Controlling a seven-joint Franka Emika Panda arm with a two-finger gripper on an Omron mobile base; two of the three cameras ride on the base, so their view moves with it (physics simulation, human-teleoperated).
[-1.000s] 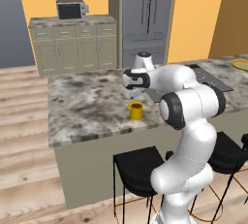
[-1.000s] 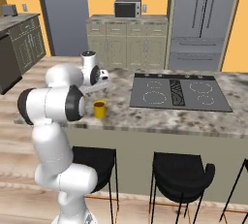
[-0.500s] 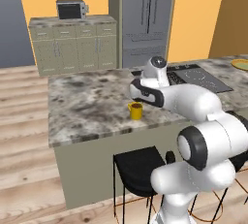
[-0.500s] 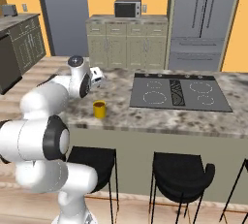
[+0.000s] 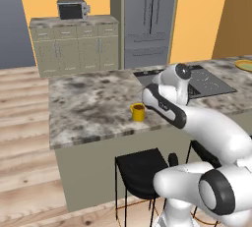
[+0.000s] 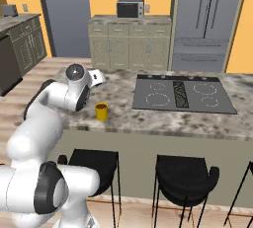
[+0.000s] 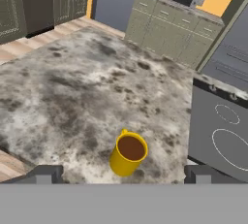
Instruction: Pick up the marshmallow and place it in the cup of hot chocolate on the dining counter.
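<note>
The cup of hot chocolate (image 5: 138, 112) (image 6: 102, 111) (image 7: 128, 153) is a small yellow mug with brown liquid, upright near the front edge of the marbled dining counter (image 5: 88, 108) (image 6: 148, 119) (image 7: 72, 92). My gripper (image 7: 125, 174) hangs above the cup and on my side of it, looking down on it. It is open, its fingertips (image 7: 46, 174) far apart with nothing between them. The hand sits at the end of the folded arm (image 5: 179, 73) (image 6: 76, 76). The marshmallow is out of view, and only brown liquid shows inside the cup.
A dark cooktop (image 5: 206, 81) (image 6: 183, 94) (image 7: 223, 131) is set into the counter to the right of the cup. A yellow-rimmed plate (image 5: 244, 65) lies at the far right. Black stools (image 5: 142, 169) (image 6: 184, 172) stand under the front edge. A microwave (image 6: 130, 9) sits on the back cabinets.
The arm has folded back, and the hand has moved from over the cup towards my side. The jaws stayed wide open. The cup has not moved.
</note>
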